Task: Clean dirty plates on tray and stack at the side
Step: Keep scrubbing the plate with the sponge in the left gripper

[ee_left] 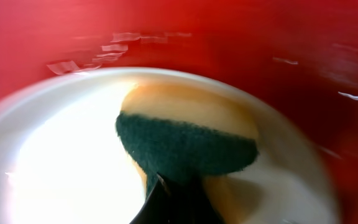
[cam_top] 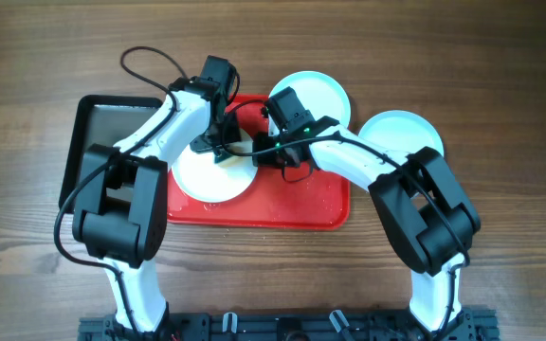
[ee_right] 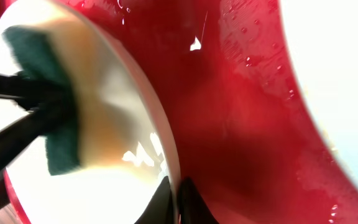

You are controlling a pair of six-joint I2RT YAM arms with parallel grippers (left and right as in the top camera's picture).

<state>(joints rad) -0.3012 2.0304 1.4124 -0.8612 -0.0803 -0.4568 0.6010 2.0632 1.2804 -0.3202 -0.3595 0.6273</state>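
Red tray (cam_top: 301,206) bears 2 pale plates (cam_top: 202,182); 1 plate lies rightward.

I count three plates (cam_top: 202,180) (cam_top: 325,95) (cam_top: 401,133), one red tray (cam_top: 301,204), one black tray (cam_top: 98,123), one sponge (ee_left: 185,146) and two arms (cam_top: 173,118) (cam_top: 358,161).

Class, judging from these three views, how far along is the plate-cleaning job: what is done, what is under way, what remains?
Done, it seems: one plate lies on the table right of the tray. In hand: the left gripper presses a sponge on the tray's near plate, whose rim the right gripper pinches. Left: a third plate at the tray's far corner, and stacking.
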